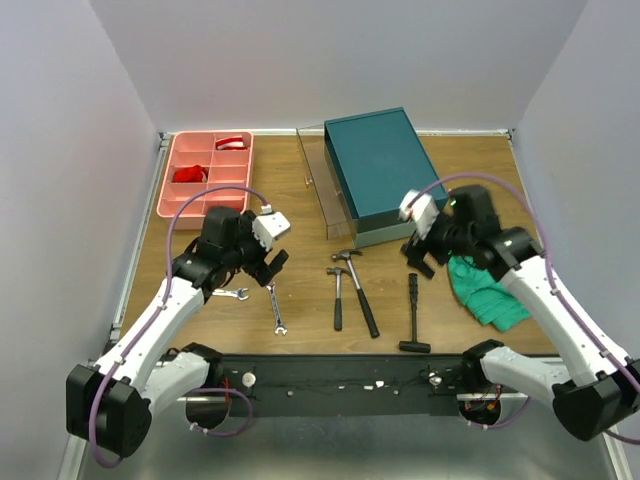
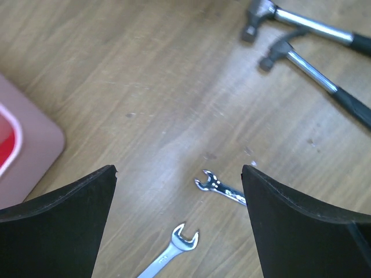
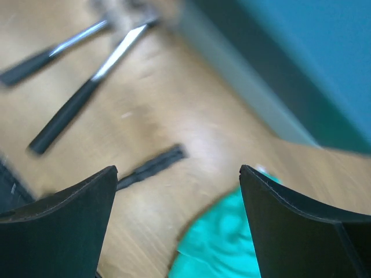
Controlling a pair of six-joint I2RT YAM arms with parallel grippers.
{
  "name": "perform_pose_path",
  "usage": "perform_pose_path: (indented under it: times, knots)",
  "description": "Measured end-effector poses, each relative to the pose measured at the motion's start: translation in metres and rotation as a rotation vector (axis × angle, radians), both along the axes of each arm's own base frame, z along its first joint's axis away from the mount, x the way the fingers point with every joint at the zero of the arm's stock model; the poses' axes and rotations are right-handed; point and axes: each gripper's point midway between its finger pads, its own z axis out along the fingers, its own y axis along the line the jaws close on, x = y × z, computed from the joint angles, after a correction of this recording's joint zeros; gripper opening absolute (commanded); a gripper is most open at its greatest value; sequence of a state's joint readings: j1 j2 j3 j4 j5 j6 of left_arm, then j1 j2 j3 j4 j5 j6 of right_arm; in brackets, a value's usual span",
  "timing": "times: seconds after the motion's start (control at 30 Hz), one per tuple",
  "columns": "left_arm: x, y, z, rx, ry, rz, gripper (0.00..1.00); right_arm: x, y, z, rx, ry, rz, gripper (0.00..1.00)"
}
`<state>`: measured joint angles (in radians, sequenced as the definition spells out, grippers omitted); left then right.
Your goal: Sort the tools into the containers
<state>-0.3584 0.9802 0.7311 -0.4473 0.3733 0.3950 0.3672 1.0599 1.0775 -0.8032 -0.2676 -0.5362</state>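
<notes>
Two claw hammers [image 1: 355,288] and an all-black hammer [image 1: 413,312] lie on the table near the front. Two silver wrenches lie left of them: one [image 1: 275,308] [image 2: 220,188] by the hammers, one [image 1: 232,293] [image 2: 168,256] under my left arm. My left gripper [image 1: 268,266] [image 2: 178,179] is open and empty above the wrenches. My right gripper [image 1: 418,256] [image 3: 177,174] is open and empty above the black hammer's handle [image 3: 149,167]. The teal box [image 1: 382,170] with its clear tray stands at the back. The pink divided tray [image 1: 208,172] is at the back left.
A green cloth [image 1: 487,289] [image 3: 229,243] lies crumpled at the right, under my right arm. Red items [image 1: 189,174] sit in the pink tray's compartments. The pink tray's corner [image 2: 29,145] shows in the left wrist view. The right wrist view is blurred.
</notes>
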Motion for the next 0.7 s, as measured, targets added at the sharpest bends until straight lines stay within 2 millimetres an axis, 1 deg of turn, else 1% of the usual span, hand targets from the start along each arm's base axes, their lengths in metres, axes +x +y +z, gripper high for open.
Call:
perform_pose_path:
  times: [0.03,0.07,0.1,0.13,0.2,0.3,0.4,0.43,0.47,0.57,0.6,0.63,0.7]
  knots:
    - [0.006,0.003,0.005,-0.010,-0.012,0.052,0.99,-0.012,0.009,-0.012,-0.023,0.018,0.073,0.92]
    - [0.009,0.006,0.008,-0.015,-0.020,0.077,0.99,-0.028,0.020,-0.030,-0.059,0.046,0.178,0.92]
    - [0.014,0.010,0.013,-0.024,-0.037,0.113,0.99,-0.036,0.023,-0.040,-0.079,0.067,0.231,0.92]
    - [0.015,0.012,0.015,-0.027,-0.042,0.129,0.99,-0.049,0.024,-0.055,-0.115,0.107,0.302,0.92]
    - [0.021,0.026,0.025,-0.025,-0.075,0.193,0.99,-0.062,0.019,-0.070,-0.179,0.130,0.413,0.91]
    - [0.028,0.038,0.036,-0.016,-0.106,0.246,0.99,-0.080,0.007,-0.089,-0.271,0.108,0.609,0.91]
    - [0.030,0.047,0.041,-0.007,-0.128,0.276,0.99,-0.104,-0.009,-0.116,-0.353,0.063,0.815,0.91]
    - [0.030,0.049,0.042,-0.007,-0.130,0.282,0.99,-0.117,-0.016,-0.130,-0.387,0.050,0.918,0.90]
    - [0.030,0.052,0.043,-0.008,-0.134,0.293,0.99,-0.123,-0.019,-0.137,-0.397,0.052,0.958,0.87]
    - [0.033,0.071,0.048,-0.022,-0.139,0.368,0.99,-0.133,-0.020,-0.152,-0.421,0.028,1.139,0.84]
    - [0.034,0.078,0.048,-0.027,-0.138,0.399,0.99,-0.134,-0.018,-0.154,-0.422,0.016,1.187,0.81]
    - [0.035,0.085,0.049,-0.034,-0.136,0.429,0.99,-0.133,-0.016,-0.155,-0.418,0.002,1.230,0.80]
    - [0.036,0.094,0.051,-0.045,-0.134,0.470,0.99,-0.132,-0.011,-0.160,-0.411,-0.021,1.306,0.76]
